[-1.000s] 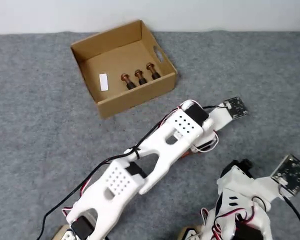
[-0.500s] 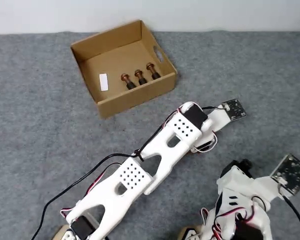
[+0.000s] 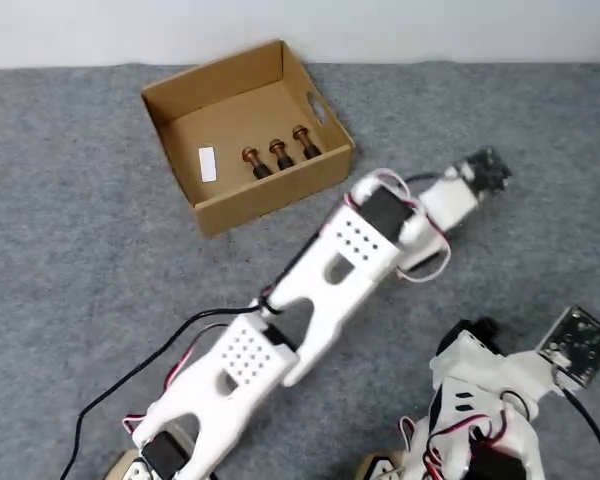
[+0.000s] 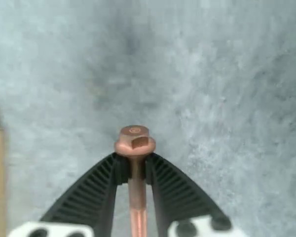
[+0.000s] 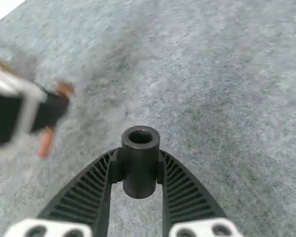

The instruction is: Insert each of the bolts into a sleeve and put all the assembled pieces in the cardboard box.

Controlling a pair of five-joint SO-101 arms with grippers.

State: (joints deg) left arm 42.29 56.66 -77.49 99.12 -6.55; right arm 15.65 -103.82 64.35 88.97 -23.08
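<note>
Copper-coloured bolt (image 4: 134,143) clamped just below its hexagonal head between the black ribbed jaws of the left gripper (image 4: 134,162), head pointing away from the wrist, over grey carpet-like table covering (image 4: 227,74). Black cylindrical sleeve (image 5: 140,173) pinched in the closed jaws of the right gripper (image 5: 138,163), open bore facing the camera. Farther off in the right wrist view, blurred, the left gripper, with copper showing on either side of its dark jaws.

Seen from the high view: left arm (image 3: 350,250) stretched diagonally across the table, wrist just past the near right corner of the cardboard box (image 3: 270,198). Right arm (image 3: 480,400) folded low at the near edge, well apart from the box. Inside the box, three assembled pieces (image 3: 280,153) lying side by side in a row near the front wall, copper heads toward the far side, dark sleeves toward the front. Small white label (image 3: 207,164) beside them on the box floor.
</note>
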